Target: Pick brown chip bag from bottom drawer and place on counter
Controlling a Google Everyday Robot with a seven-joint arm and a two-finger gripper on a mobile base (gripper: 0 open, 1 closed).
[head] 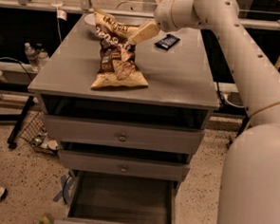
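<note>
The brown chip bag (116, 55) is on the counter (180, 78), its lower edge resting on the surface and its tan top band raised toward the back left. My gripper (131, 39) reaches in from the upper right and is open beside the bag's crumpled right side at mid-height. The bottom drawer (123, 198) is pulled out at the foot of the cabinet, and its dark inside shows nothing in it.
A small flat black wrapped bar (167, 41) lies on the counter right of the bag. A white bowl (90, 19) sits at the back left. The two upper drawers (122, 137) are partly open. Bottles (35, 55) and a wire basket (36, 133) stand left of the cabinet.
</note>
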